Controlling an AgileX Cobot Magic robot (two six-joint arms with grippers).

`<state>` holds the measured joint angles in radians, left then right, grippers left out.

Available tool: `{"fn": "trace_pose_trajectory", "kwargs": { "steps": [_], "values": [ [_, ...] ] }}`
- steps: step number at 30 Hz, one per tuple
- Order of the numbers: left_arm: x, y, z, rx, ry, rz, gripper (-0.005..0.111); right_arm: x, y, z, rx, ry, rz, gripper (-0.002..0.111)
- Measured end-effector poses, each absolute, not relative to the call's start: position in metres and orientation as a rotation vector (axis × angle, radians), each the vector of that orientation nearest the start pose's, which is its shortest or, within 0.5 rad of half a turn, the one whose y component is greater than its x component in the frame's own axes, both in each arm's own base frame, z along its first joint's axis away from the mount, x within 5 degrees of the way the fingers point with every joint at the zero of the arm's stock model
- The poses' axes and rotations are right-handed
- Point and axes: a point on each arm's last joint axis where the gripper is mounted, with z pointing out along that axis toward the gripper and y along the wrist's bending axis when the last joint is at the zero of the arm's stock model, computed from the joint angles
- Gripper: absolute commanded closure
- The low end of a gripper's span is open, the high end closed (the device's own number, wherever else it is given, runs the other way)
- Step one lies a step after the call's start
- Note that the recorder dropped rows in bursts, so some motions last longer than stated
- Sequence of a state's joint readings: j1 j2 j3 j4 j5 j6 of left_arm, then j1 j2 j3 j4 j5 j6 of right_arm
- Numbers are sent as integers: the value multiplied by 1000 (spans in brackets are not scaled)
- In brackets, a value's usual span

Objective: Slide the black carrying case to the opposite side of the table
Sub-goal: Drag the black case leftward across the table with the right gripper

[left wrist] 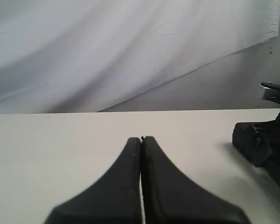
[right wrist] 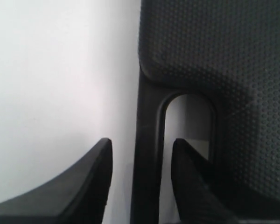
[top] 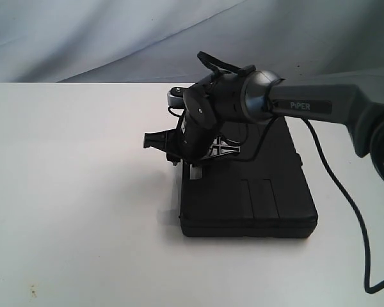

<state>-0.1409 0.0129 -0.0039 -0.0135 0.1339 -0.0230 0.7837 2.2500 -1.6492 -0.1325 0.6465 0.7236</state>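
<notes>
The black carrying case [top: 256, 198] lies flat on the white table [top: 70, 179], right of the middle. My right gripper [top: 191, 167] reaches down at the case's left edge. In the right wrist view the right gripper [right wrist: 141, 142] is open and straddles the case's handle bar [right wrist: 147, 154]: one finger stands over the table [right wrist: 56, 84], the other sits in the handle cut-out. The case's dimpled lid [right wrist: 224, 56] fills the right side of that view. My left gripper [left wrist: 141, 138] is shut on nothing above bare table [left wrist: 60, 140]. It does not show in the exterior view.
The right arm [top: 307, 105] stretches in from the right above the case, and its black cable [top: 345, 198] trails down to the table's right side. A grey cloth backdrop [top: 115, 38] hangs behind the table. Part of the right arm's wrist [left wrist: 263, 144] shows in the left wrist view.
</notes>
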Motion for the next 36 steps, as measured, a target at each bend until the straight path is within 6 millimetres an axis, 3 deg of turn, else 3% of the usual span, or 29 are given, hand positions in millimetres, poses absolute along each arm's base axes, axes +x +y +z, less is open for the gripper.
{"fn": "trace_pose_trajectory", "kwargs": {
  "steps": [14, 22, 25, 31, 36],
  "values": [
    [57, -8, 202, 86, 1626, -138, 107, 340, 326, 141, -182, 2745, 273, 69],
    [57, -8, 202, 86, 1626, -138, 107, 336, 321, 176, -175, 2715, 287, 70],
    [57, -8, 202, 86, 1626, -138, 107, 332, 315, 190, -172, 2726, 258, 76],
    [57, -8, 202, 86, 1626, -138, 107, 314, 304, 218, -256, 2738, 118, 106],
    [57, -8, 202, 86, 1626, -138, 107, 279, 303, 222, -384, 2699, 22, 108]
  ]
}}
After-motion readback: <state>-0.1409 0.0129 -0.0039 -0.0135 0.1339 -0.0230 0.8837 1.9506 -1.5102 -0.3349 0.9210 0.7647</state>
